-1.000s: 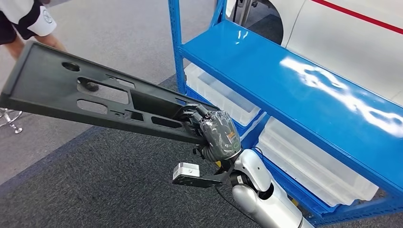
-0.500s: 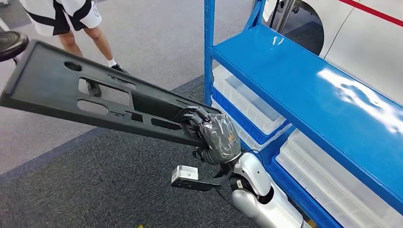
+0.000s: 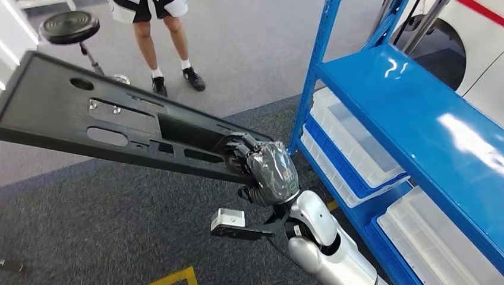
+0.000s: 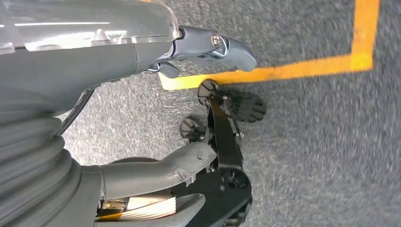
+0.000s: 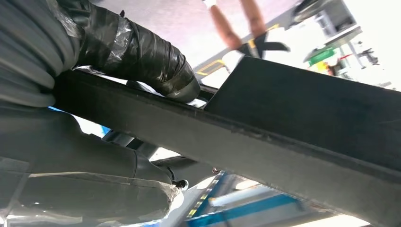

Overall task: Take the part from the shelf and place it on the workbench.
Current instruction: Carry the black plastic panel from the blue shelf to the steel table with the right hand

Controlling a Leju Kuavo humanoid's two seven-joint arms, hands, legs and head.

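Observation:
The part (image 3: 119, 124) is a long flat black plastic panel with several cut-outs, held out sloping, its far end raised, over the floor to my left and front. My right hand (image 3: 270, 172), wrapped in dark tape, grips its near end, clear of the blue shelf (image 3: 416, 113). In the right wrist view the taped thumb (image 5: 137, 52) lies over the panel's edge (image 5: 307, 123) and the other fingers are under it. My left hand (image 4: 94, 61) hangs over the grey carpet with its fingers apart and nothing in it.
The blue metal shelf stands at the right with clear plastic bins (image 3: 350, 136) on its lower levels. A person's legs (image 3: 160, 35) and a black stool (image 3: 70, 27) are beyond the panel's far end. Yellow tape (image 3: 175, 276) marks the carpet.
The whole picture has shifted: the camera has turned left, so the shelf has slid right and the stool and the person's legs now show ahead. My right hand still holds the panel.

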